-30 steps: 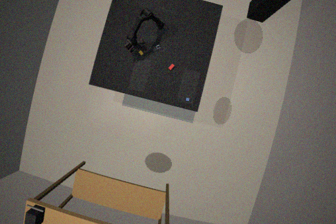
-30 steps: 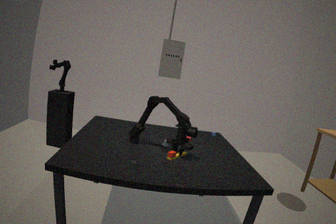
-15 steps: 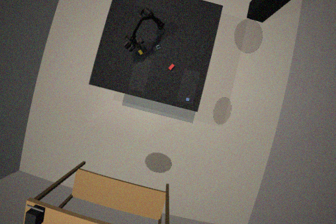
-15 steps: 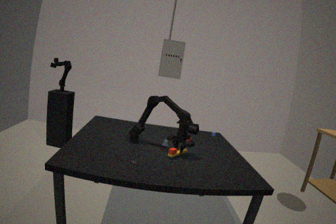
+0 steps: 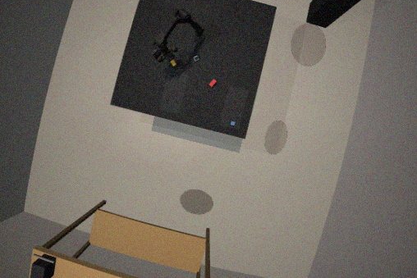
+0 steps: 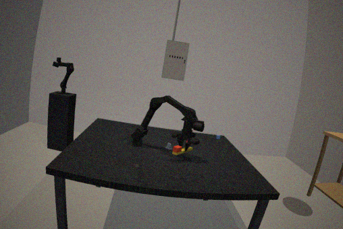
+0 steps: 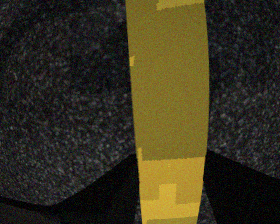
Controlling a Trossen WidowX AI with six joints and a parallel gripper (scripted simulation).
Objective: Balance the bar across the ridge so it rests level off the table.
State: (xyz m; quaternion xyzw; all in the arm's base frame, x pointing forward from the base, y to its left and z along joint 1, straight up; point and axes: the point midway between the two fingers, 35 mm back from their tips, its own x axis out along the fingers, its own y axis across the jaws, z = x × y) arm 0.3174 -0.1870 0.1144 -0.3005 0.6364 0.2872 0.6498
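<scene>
The gripper is clamped on the near end of the bar (image 7: 167, 96), which is held just off the table (image 6: 101, 160). The bar appears a rigid, flat, smooth yellow slab, likely light; gripping nearer its middle would ease balancing. Beyond sits the red ridge (image 5: 212, 83), a small block, well apart.

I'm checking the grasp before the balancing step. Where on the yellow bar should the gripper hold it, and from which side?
Across its narrow width, coming from above. The yellow bar is long and flat with straight parallel long edges for the fingers to pinch. The gripper is shut on it near one end; a hold nearer mid-length would probably tip less.
</scene>
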